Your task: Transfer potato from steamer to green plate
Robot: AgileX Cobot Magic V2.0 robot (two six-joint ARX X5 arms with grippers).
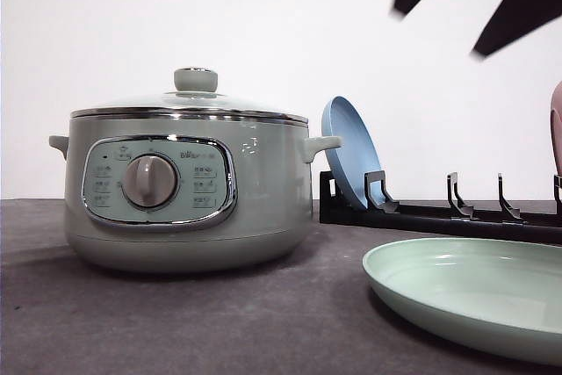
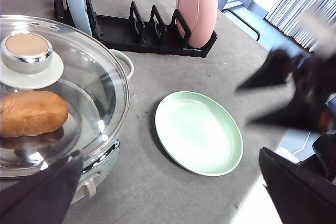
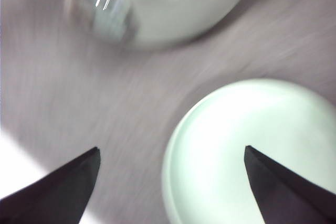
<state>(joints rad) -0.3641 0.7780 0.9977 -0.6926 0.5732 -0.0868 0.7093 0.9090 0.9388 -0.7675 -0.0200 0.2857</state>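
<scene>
The steamer (image 1: 189,191) stands at the left of the table with its glass lid (image 2: 63,93) on. Through the lid, in the left wrist view, the orange-brown potato (image 2: 31,113) lies inside. The green plate (image 1: 474,292) lies empty to the right of the steamer, also seen as plate (image 2: 199,132) and plate (image 3: 252,150). My left gripper (image 2: 169,153) hangs open above the steamer's edge, holding nothing. High over the plate, my right gripper (image 1: 439,32) is blurred and open, also seen as gripper (image 3: 171,149) and gripper (image 2: 245,104).
A black dish rack (image 1: 439,212) runs behind the green plate. It holds a blue plate (image 1: 351,151) near the steamer and a pink plate (image 2: 197,9) at its far end. The table edge (image 2: 247,203) lies to the right of the green plate.
</scene>
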